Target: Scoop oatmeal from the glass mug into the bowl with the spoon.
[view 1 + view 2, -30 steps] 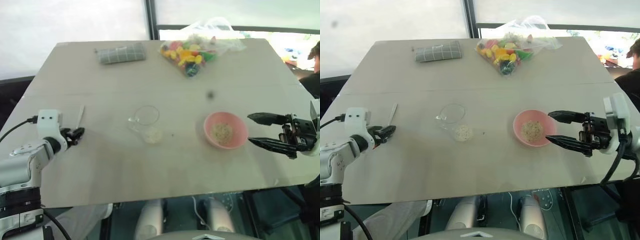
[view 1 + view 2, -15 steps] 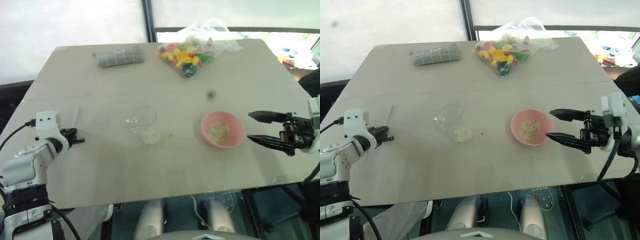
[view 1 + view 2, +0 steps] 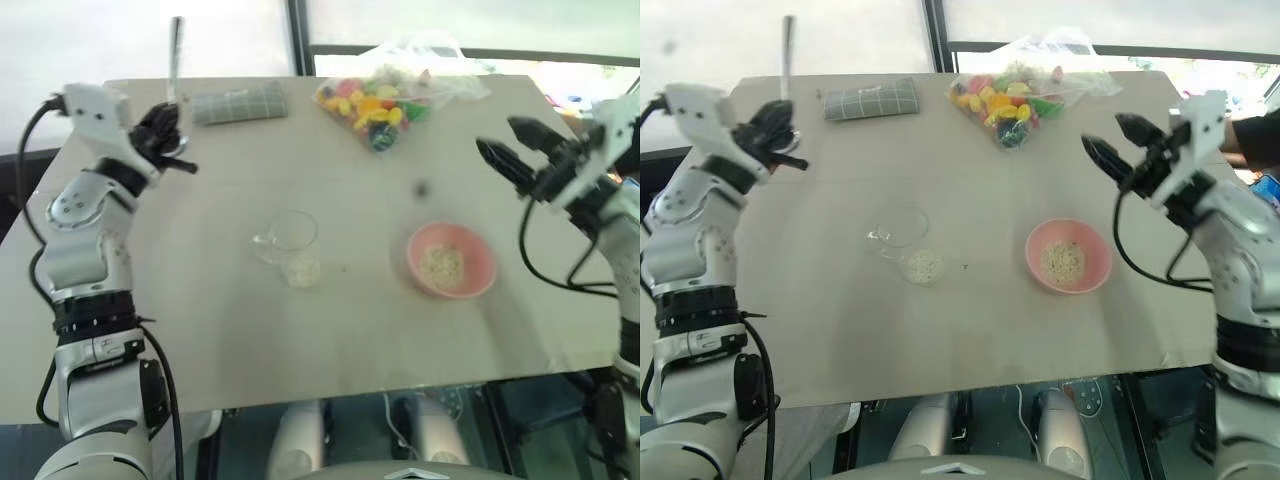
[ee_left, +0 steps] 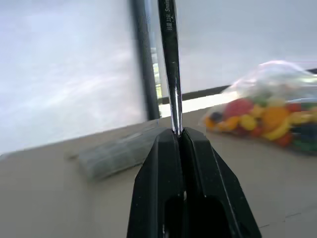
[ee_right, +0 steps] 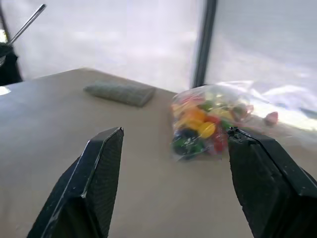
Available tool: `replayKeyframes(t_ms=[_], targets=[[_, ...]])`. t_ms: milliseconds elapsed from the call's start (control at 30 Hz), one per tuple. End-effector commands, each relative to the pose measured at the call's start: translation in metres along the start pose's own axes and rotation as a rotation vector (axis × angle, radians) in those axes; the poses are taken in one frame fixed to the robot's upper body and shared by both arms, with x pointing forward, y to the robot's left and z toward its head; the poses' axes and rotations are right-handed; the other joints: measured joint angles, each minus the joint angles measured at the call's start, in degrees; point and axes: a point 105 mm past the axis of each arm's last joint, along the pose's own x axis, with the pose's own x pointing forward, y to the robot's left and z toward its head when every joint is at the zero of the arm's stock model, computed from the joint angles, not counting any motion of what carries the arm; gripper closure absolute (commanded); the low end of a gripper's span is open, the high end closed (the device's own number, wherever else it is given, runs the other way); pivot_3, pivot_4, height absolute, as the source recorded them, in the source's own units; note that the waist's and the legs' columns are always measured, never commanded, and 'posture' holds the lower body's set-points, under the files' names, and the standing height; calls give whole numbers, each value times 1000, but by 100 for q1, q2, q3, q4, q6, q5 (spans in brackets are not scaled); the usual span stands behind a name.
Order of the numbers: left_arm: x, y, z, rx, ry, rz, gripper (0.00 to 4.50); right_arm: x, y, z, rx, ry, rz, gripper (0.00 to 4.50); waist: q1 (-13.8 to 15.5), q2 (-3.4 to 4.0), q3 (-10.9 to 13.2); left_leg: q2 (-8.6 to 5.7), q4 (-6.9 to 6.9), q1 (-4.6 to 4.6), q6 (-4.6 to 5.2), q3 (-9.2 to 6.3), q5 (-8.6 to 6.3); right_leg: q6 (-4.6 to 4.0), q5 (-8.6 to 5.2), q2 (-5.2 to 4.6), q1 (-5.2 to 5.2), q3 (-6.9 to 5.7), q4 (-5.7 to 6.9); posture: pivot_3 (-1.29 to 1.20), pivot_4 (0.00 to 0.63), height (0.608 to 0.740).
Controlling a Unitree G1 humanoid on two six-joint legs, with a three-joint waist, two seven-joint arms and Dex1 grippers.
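Two grippers hang high: our left gripper (image 3: 172,135), upper left, clamps the slim silver metal spoon (image 3: 175,58) upright; our right gripper (image 3: 512,148), upper right, gapes empty. Mid-frame, the clear glass mug (image 3: 287,240) and small pink bowl (image 3: 450,260) sit apart, open tabletop around them.

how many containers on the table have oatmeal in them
2. The glass mug, standing upright near the table's middle, has oatmeal at its bottom end. The pink bowl, to its right, holds a small heap. Nothing else looks hidden.
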Motion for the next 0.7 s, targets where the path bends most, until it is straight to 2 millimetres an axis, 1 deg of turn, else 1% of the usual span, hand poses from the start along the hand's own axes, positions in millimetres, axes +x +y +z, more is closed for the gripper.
replayKeyframes(t_ms=[33, 67, 100, 200, 267, 333, 400, 467, 600, 700], targets=[[14, -24, 30, 82, -118, -179, 4451, 24, -6, 25, 18, -72, -70, 1179, -6, 2, 1, 0, 0, -2, 0, 0, 0, 0, 0, 2, -4, 0, 2, 0, 150, 718], [17, -31, 33, 92, -131, -221, 4451, 31, -6, 29, 33, -81, -78, 1179, -10, 2, 2, 1, 0, -2, 0, 0, 0, 0, 0, 2, -6, 2, 6, 0, 150, 718], [21, -40, 39, 104, -152, -278, 4451, 42, -1, 36, 68, -96, -49, 1179, -13, 3, 2, 1, 0, -3, 1, 0, 0, 0, 0, 2, -8, 2, 8, 0, 150, 718], [28, -58, 49, 127, -197, -386, 4451, 66, 15, 50, 173, -118, 16, 1179, -31, 5, 4, 2, 0, -9, 1, 4, 1, 0, 0, 3, -20, 5, 19, 0, 150, 718], [30, -65, 53, 133, -212, -421, 4451, 74, 19, 51, 227, -104, 9, 1179, -41, 5, 4, 2, 0, -9, 1, 3, 0, 0, 0, 3, -22, 5, 29, 0, 150, 718], [31, -73, 55, 162, -225, -458, 4451, 82, 37, 56, 283, -134, 88, 1179, -47, 5, 4, 2, -3, -12, 1, 3, 0, 0, 0, 3, -28, 5, 34, 0, 150, 718], [32, -82, 56, 188, -239, -488, 4451, 87, 59, 56, 344, -130, 181, 1179, -50, 7, 5, 2, -4, -14, 1, 3, 0, 1, 0, 3, -29, 4, 33, 0, 150, 718], [32, -87, 54, 195, -244, -505, 4451, 88, 76, 60, 388, -141, 259, 1179, -61, 8, 6, 2, -3, -14, 1, 3, 1, 1, 0, 3, -29, 6, 36, 0, 150, 718], [33, -94, 50, 203, -244, -530, 4451, 92, 98, 59, 427, -124, 355, 1179, -76, 9, 6, 2, -2, -14, 2, 1, 0, 1, 0, 3, -30, 6, 41, 0, 150, 718], [33, -98, 48, 183, -248, -543, 4451, 97, 105, 59, 460, -120, 374, 1179, -119, 9, 6, 2, -2, -12, 2, -2, 0, 0, 0, 3, -30, 5, 46, 0, 150, 718]])
